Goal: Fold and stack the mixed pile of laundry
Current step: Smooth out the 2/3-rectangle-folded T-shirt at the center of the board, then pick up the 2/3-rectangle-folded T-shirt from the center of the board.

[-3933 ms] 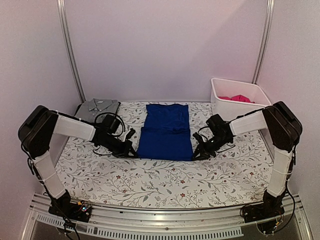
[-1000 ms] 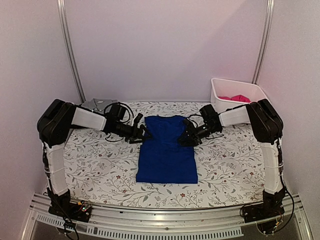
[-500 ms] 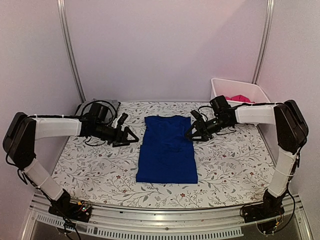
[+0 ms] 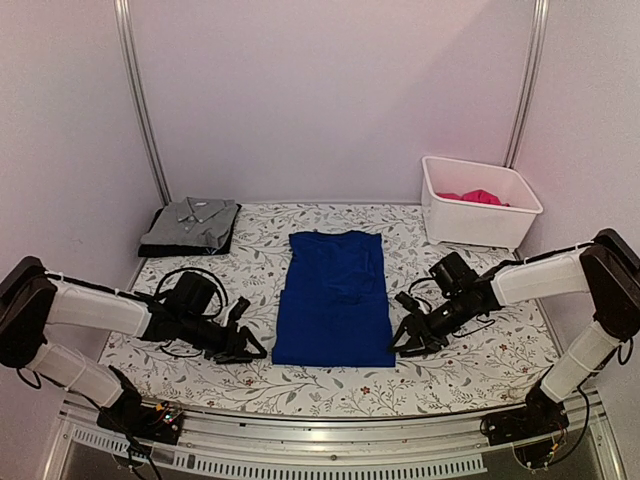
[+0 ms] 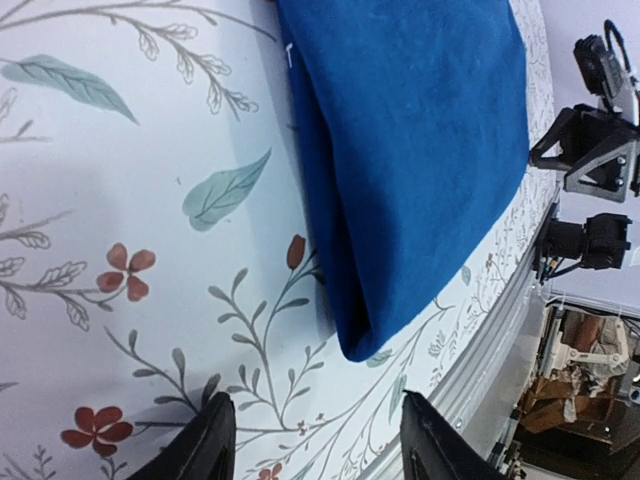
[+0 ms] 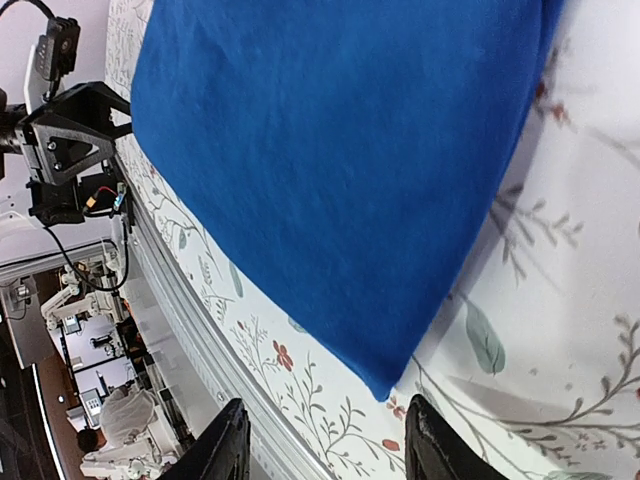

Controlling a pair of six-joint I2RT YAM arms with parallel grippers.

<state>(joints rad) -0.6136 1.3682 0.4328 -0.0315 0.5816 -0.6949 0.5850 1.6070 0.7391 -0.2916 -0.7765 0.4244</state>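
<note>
A royal-blue garment [image 4: 332,298] lies folded in a long strip in the middle of the table. My left gripper [image 4: 248,349] is low beside its near left corner, open, with nothing between the fingers. In the left wrist view that corner [image 5: 362,345] sits just ahead of the gripper [image 5: 318,452]. My right gripper [image 4: 403,341] is open and empty at the near right corner, which the right wrist view shows [image 6: 385,385] just ahead of the gripper [image 6: 326,450]. A folded grey collared shirt [image 4: 192,222] lies at the back left. A magenta-pink garment [image 4: 474,197] sits in the bin.
The white plastic bin [image 4: 480,222] stands at the back right. A white floral covering [image 4: 330,385] spreads over the table. A metal rail [image 4: 330,430] runs along the near edge, just in front of both grippers.
Both arms have drawn back from the blue garment's far end and come to its near corners. The left gripper has opened partway. The garment now lies longer and closer to the near edge.
</note>
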